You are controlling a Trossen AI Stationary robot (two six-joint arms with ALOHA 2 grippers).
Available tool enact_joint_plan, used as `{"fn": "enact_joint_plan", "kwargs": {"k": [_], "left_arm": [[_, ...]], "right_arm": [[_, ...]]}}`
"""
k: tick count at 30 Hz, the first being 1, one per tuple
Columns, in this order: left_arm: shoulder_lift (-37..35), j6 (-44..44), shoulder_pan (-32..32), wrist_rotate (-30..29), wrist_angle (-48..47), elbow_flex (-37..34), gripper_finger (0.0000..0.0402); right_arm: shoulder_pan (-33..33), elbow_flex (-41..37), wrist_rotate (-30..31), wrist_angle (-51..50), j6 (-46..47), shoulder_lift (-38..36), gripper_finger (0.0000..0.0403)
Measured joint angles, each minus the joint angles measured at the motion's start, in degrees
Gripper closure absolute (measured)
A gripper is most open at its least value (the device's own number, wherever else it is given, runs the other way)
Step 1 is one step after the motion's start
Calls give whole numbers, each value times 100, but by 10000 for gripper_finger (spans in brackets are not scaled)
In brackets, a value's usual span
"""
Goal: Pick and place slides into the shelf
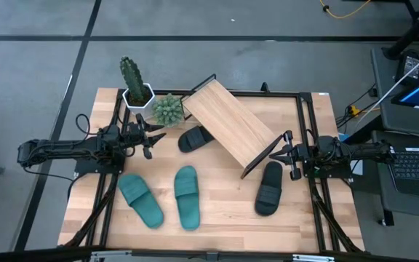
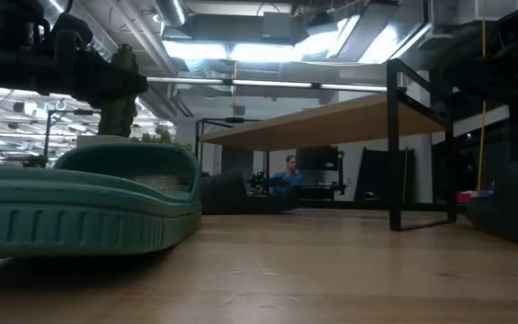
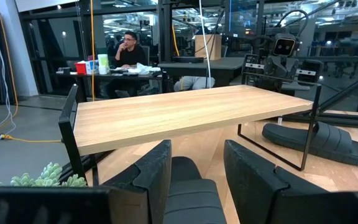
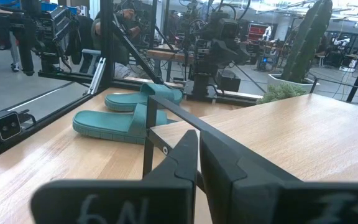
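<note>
We see first the desk [image 1: 224, 207], a broad top of pale wood planks with a smooth, matt grain, framed by thin black rails. On it stands the shelf [image 1: 228, 124], a long rectangular board of light wood on a thin black metal frame; it lies diagonal across the far middle of the desk and its board carries no slide.

The four slides are all on the desk. Two teal slides lie side by side in the near left part, the left teal slide [image 1: 141, 200] and the right teal slide [image 1: 187, 196]; they are of soft moulded foam, with a broad strap and a ribbed edge on the sole. One black slide [image 1: 194, 138] lies at the left long side of the shelf, partly under its edge. The other black slide [image 1: 270, 187] lies near the right end of the shelf, with the same rounded, matt shape.

At the far left corner a white angular pot [image 1: 138, 95] holds a tall dark green cactus [image 1: 131, 72]. Beside it is a round pale green succulent [image 1: 167, 108] with many pointed leaves.

The left gripper [image 1: 156, 136] hovers just left of the first black slide; its jaws are open and empty. The right gripper [image 1: 278, 153] is at the right end of the shelf, and its jaws are closed and empty.
</note>
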Motion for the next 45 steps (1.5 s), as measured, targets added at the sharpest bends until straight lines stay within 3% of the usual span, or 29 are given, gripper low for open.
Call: {"fn": "enact_joint_plan", "kwargs": {"k": [33, 35, 40, 45], "left_arm": [[2, -26, 0, 24, 2, 0, 262], [0, -10, 0, 255, 2, 0, 262], [0, -68, -4, 1499, -4, 0, 265], [0, -181, 0, 1830, -174, 0, 303]], "right_arm": [[0, 1, 2, 113, 320, -2, 382], [0, 1, 0, 112, 320, 0, 382], [-2, 0, -2, 70, 321, 0, 382], [0, 1, -125, 19, 324, 0, 382]]}}
